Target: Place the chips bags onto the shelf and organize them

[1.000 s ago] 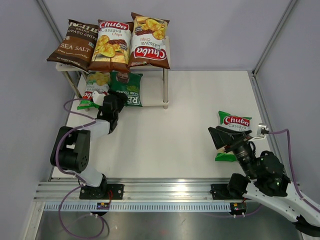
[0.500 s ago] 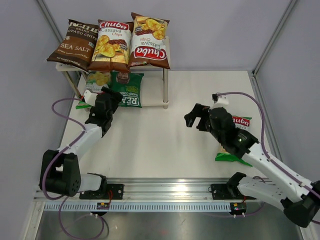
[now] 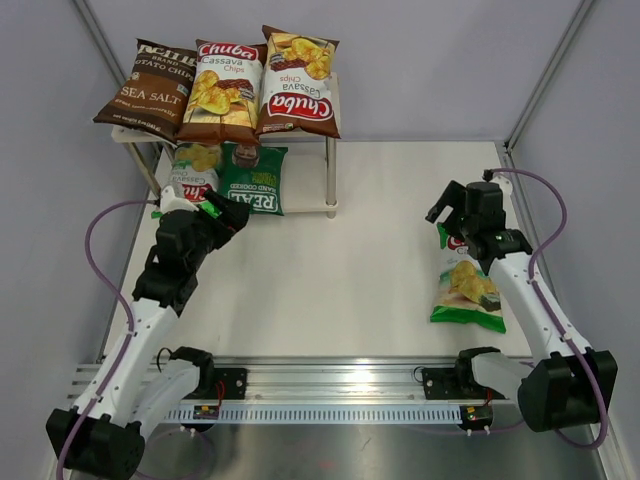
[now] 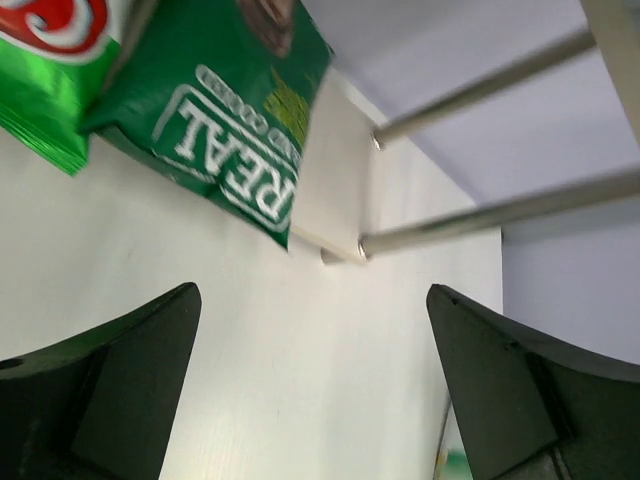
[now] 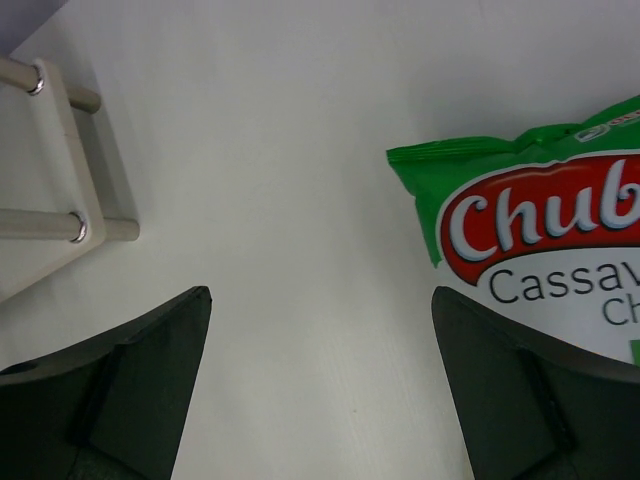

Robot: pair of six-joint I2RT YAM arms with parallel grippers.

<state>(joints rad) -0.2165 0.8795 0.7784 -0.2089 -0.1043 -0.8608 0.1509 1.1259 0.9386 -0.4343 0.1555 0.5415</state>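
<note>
Five of the six bags are on the shelf (image 3: 312, 185). The top tier is full with three in a row: Sea Salt bag (image 3: 148, 88) on the left, a brown Chuba (image 3: 222, 90) in the middle, and a second brown Chuba (image 3: 298, 85) on the right, which is flipped so its logo reads upside down from the top cam. On the lower tier a green Chuba (image 3: 192, 165) sits at the left with the REAL bag (image 3: 255, 180) just beside it, and the right part of that board is bare. The left gripper (image 3: 228, 205) hangs just in front of the lower tier, near the REAL bag. Its jaws are spread wide and there's nothing between them. On the left wrist cam you can see the REAL bag (image 4: 240, 150) and a corner of the green Chuba (image 4: 50, 60) up ahead, with bare table between the fingers (image 4: 100, 380). The last green Chuba (image 3: 470, 285) is lying flat on the table (image 3: 330, 270) over on the right side, well apart from the shelf. The right gripper (image 3: 447, 205) hovers over that bag's far end, also wide open and empty. On the right wrist cam the bag (image 5: 540, 240) is off to the right of the gap and isn't between the fingers.
</note>
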